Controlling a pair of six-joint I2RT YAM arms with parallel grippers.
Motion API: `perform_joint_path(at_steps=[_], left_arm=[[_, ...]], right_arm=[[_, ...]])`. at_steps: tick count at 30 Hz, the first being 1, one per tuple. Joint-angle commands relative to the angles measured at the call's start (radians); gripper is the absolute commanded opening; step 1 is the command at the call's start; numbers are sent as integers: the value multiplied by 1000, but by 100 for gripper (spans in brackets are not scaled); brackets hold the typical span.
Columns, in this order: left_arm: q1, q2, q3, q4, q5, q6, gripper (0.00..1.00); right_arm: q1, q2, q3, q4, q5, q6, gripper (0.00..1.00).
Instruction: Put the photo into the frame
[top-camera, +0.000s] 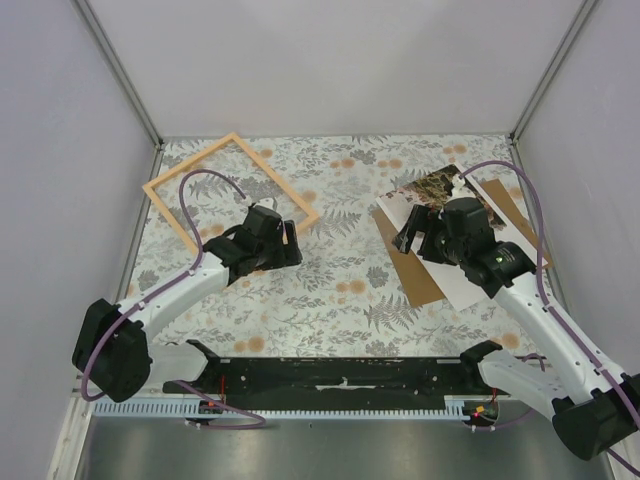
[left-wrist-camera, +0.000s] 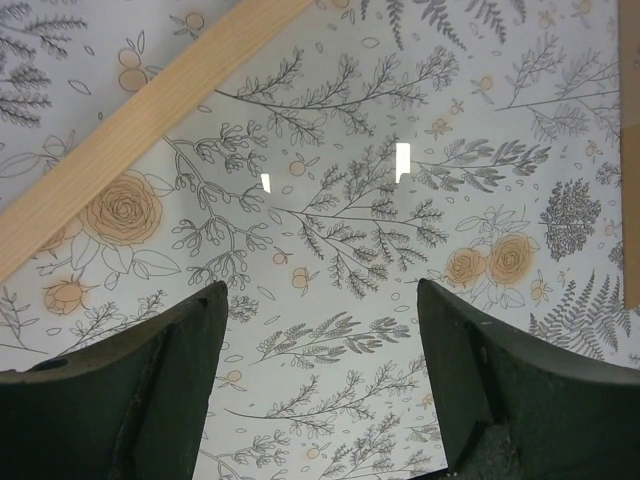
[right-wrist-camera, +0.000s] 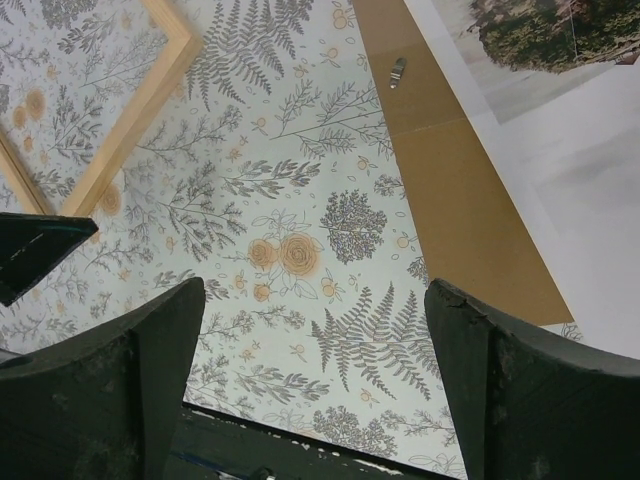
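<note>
White booth walls close in a table (top-camera: 340, 300) covered with a fern-and-flower cloth. The frame (top-camera: 190, 160) lies flat at the far left, turned like a diamond. The left tool (top-camera: 290, 243) hangs just beside the frame's near-right corner, its fingers spread wide over bare cloth. In the left wrist view one wooden bar crosses ahead of the fingers and the brown backing board runs along the view's right edge.

The photo (top-camera: 432, 186) lies picture side up at the far right, on a brown backing board (top-camera: 420, 282) along with a white sheet (top-camera: 475, 290). The right tool (top-camera: 410, 230) hovers over the board's left edge, beside the photo, its fingers spread and gripping nothing.

A broad strip of bare cloth separates the frame from the board. The frame's left corner sits near the left wall, and the board reaches close to the right wall.
</note>
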Motion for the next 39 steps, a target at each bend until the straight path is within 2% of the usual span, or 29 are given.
perform_joint_path(at_steps=[1,6,19,29,39], left_arm=[[83,-32,-105,212,146,-3,81],[126,-12,-198,372,281,-26,79],[212,131,-304,608,365,-61,76],[218,244,-330,776,428,-126,73],[218,316,-340,854,443,-170,59]], right_arm=[[0,-6,-4,34,-50,-29,98],[-3,-2,-7,39,-69,-37,98],[-3,-17,-24,45,-92,-34,98],[-2,-23,-24,45,-98,-38,98],[-3,-22,-22,45,-93,-34,98]])
